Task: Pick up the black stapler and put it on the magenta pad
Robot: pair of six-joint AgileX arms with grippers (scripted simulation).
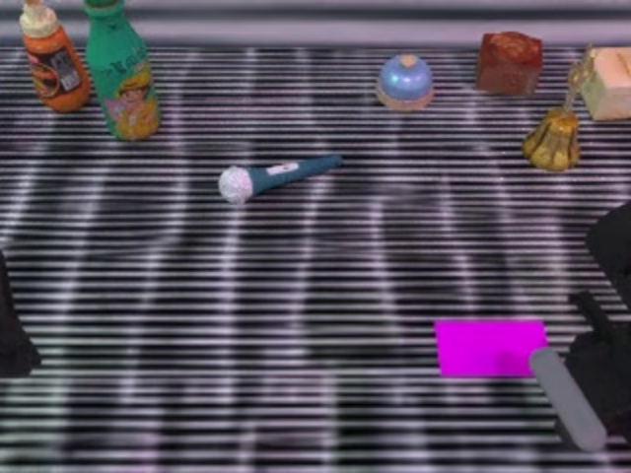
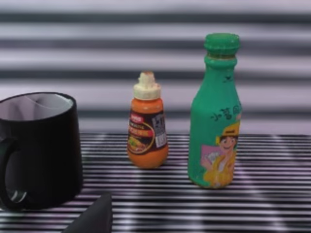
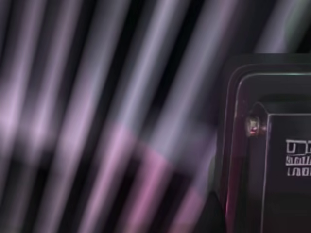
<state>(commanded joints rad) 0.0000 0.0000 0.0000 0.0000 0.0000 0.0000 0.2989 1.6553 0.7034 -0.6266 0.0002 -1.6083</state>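
The magenta pad (image 1: 490, 348) lies flat at the front right of the table. My right gripper (image 1: 594, 330) is low over the table's right edge, just right of the pad, with the stapler's grey rounded bar (image 1: 569, 399) beside the pad's corner. In the right wrist view a black boxy body with a rivet and white lettering, the black stapler (image 3: 272, 145), fills one side, very close to the camera. A magenta tint shows on the striped cloth beside it. In the top view the stapler shows at the right gripper. My left gripper (image 1: 12, 340) is parked at the left edge.
A teal microphone (image 1: 281, 175) lies mid-table. Along the back stand an orange sauce bottle (image 1: 54, 61), a green bottle (image 1: 120, 74), a blue bell (image 1: 405, 81), a red-brown block (image 1: 509, 62), a brass bell (image 1: 552, 138) and a cream box (image 1: 608, 84). A black mug (image 2: 41, 150) stands near the left gripper.
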